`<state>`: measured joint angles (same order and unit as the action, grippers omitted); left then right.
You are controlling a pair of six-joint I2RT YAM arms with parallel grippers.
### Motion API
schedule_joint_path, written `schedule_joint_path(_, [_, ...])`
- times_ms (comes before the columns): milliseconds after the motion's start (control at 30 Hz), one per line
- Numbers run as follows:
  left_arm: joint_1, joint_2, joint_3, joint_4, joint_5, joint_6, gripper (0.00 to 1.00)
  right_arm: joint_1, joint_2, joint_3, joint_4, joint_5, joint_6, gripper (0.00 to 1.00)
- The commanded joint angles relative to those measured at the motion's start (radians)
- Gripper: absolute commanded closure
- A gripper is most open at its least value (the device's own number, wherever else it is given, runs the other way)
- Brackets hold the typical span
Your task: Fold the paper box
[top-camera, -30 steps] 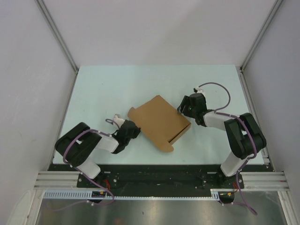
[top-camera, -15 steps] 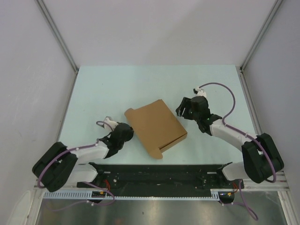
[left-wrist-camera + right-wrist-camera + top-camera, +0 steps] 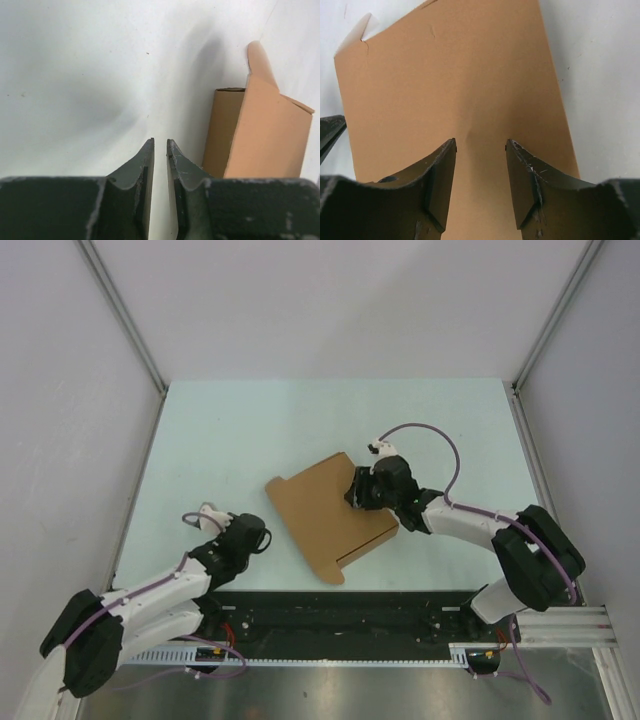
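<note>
The paper box (image 3: 325,512) is a flat brown cardboard carton lying slantwise on the pale table, with a small tab at its far-left corner and an open slot along its near-right edge. My right gripper (image 3: 357,490) sits over the box's far-right part. In the right wrist view the right gripper (image 3: 481,142) stands open, both fingertips spread above the bare top face of the paper box (image 3: 455,85). My left gripper (image 3: 260,536) is to the left of the box and apart from it. Seen from the left wrist, the left gripper (image 3: 160,142) shows a narrow empty gap, with the paper box (image 3: 270,145) to the right.
Grey enclosure walls stand on the left, right and far sides of the pale table (image 3: 300,420). A metal rail (image 3: 330,625) carrying both arm bases runs along the near edge. A dark tip of the left gripper's fingers (image 3: 330,131) shows at the left edge of the right wrist view.
The left arm has drawn back to the near left, away from the box, its jaws parting slightly. The right gripper has moved left onto the box top and narrowed. The box slid slightly left.
</note>
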<state>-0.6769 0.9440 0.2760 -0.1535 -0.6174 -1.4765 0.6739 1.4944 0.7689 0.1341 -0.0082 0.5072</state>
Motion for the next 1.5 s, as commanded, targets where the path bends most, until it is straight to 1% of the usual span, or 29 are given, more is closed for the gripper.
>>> schedule_joint_path(0, [0.013,-0.07,-0.073,0.001,-0.024,-0.045,0.8,0.013,0.058,0.023,-0.013,-0.018,-0.03,0.5])
schedule_joint_path(133, [0.014,-0.06,-0.165,0.213,0.047,-0.094,0.85,0.006,0.087,0.021,-0.024,-0.013,-0.038,0.5])
schedule_joint_path(167, [0.016,-0.035,-0.176,0.242,0.054,-0.096,0.89,0.006,0.081,0.02,-0.024,-0.007,-0.039,0.5])
schedule_joint_path(233, [0.014,-0.004,-0.178,0.272,0.068,-0.1,0.9,0.003,0.079,0.02,-0.027,-0.004,-0.042,0.5])
schedule_joint_path(300, [0.016,0.036,-0.173,0.281,0.082,-0.122,0.91,-0.005,0.075,0.02,-0.03,-0.004,-0.045,0.5])
schedule_joint_path(367, [0.014,0.055,-0.182,0.333,0.093,-0.134,0.9,-0.011,0.075,0.02,-0.042,0.004,-0.049,0.5])
schedule_joint_path(400, [0.014,0.061,-0.195,0.379,0.106,-0.137,0.87,-0.019,0.076,0.02,-0.047,0.004,-0.049,0.5])
schedule_joint_path(433, [0.016,0.067,-0.204,0.414,0.116,-0.14,0.74,-0.022,0.078,0.02,-0.054,0.004,-0.05,0.5])
schedule_joint_path(500, [0.014,0.09,-0.25,0.515,0.134,-0.114,0.57,-0.031,0.079,0.015,-0.057,0.007,-0.05,0.5])
schedule_joint_path(533, [0.016,0.099,-0.268,0.619,0.149,-0.113,0.44,-0.033,0.078,0.009,-0.053,0.005,-0.049,0.5])
schedule_joint_path(633, [0.014,0.168,-0.369,0.835,0.165,-0.131,0.32,-0.046,0.067,-0.006,-0.042,-0.007,-0.035,0.5])
schedule_joint_path(700, [0.014,0.191,-0.412,0.914,0.163,-0.168,0.34,-0.048,0.064,-0.006,-0.044,-0.009,-0.035,0.5])
schedule_joint_path(800, [0.014,0.228,-0.452,0.983,0.157,-0.211,0.49,-0.053,0.066,-0.01,-0.047,-0.013,-0.036,0.5])
schedule_joint_path(833, [0.016,0.233,-0.463,0.999,0.154,-0.223,0.58,-0.053,0.066,-0.01,-0.045,-0.012,-0.035,0.51])
schedule_joint_path(900, [0.016,0.225,-0.489,1.016,0.148,-0.252,0.65,-0.056,0.067,-0.013,-0.048,-0.012,-0.036,0.51])
schedule_joint_path(933, [0.014,0.193,-0.495,1.007,0.145,-0.261,0.68,-0.056,0.066,-0.013,-0.048,-0.012,-0.035,0.5])
schedule_joint_path(967, [0.017,0.165,-0.491,0.968,0.153,-0.266,0.68,-0.056,0.063,-0.013,-0.048,-0.012,-0.036,0.51])
schedule_joint_path(1000, [0.017,0.129,-0.48,0.86,0.153,-0.269,0.68,-0.056,0.063,-0.014,-0.05,-0.01,-0.038,0.51])
schedule_joint_path(1067, [0.017,-0.014,-0.459,0.702,0.151,-0.277,0.64,-0.059,0.063,-0.014,-0.053,-0.007,-0.039,0.51])
schedule_joint_path(1100, [0.019,-0.072,-0.41,0.475,0.119,-0.271,0.64,-0.06,0.063,-0.014,-0.056,-0.004,-0.041,0.51])
schedule_joint_path(1133, [0.017,-0.187,-0.378,0.357,0.092,-0.256,0.62,-0.062,0.061,-0.016,-0.057,-0.001,-0.042,0.51])
schedule_joint_path(1167, [0.019,-0.233,-0.35,0.26,0.061,-0.236,0.62,-0.065,0.061,-0.016,-0.057,0.002,-0.044,0.51])
schedule_joint_path(1200, [0.019,-0.273,-0.318,0.117,-0.005,-0.234,0.62,-0.065,0.064,-0.014,-0.059,0.002,-0.044,0.51])
schedule_joint_path(1233, [0.023,-0.348,-0.307,0.062,-0.027,-0.245,0.61,-0.068,0.066,-0.016,-0.059,0.001,-0.044,0.51])
schedule_joint_path(1300, [0.042,-0.408,-0.294,-0.019,-0.056,-0.232,0.61,-0.071,0.073,-0.016,-0.056,0.001,-0.041,0.51])
schedule_joint_path(1333, [0.049,-0.442,-0.299,-0.015,-0.062,-0.211,0.61,-0.071,0.076,-0.016,-0.053,-0.001,-0.041,0.51])
schedule_joint_path(1367, [0.059,-0.445,-0.307,0.005,-0.055,-0.203,0.61,-0.071,0.079,-0.016,-0.051,-0.001,-0.041,0.51])
schedule_joint_path(1400, [0.062,-0.445,-0.328,0.076,-0.044,-0.196,0.6,-0.071,0.082,-0.016,-0.05,-0.001,-0.041,0.52])
schedule_joint_path(1467, [0.065,-0.398,-0.346,0.15,-0.025,-0.171,0.6,-0.073,0.09,-0.016,-0.048,-0.001,-0.041,0.52])
